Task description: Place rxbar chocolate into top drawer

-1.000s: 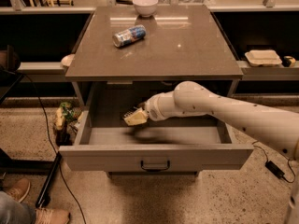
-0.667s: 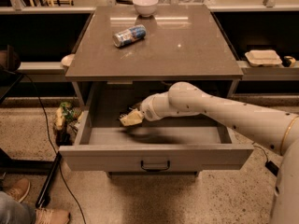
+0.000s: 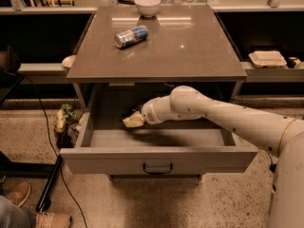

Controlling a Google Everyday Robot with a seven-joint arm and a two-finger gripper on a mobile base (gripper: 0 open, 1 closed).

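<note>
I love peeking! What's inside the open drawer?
The gripper reaches inside the top drawer, left of centre. The drawer's grey floor shows in front. Anything under the gripper and arm is hidden.

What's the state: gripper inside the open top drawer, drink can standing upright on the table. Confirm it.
Not upright: the camera view shows the drink can lying on its side on the table. The gripper is inside the open top drawer, as said.

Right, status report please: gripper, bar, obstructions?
Gripper inside open top drawer, left of centre. Rxbar chocolate not discernible. Can and bowl on tabletop, out of the way.
</note>
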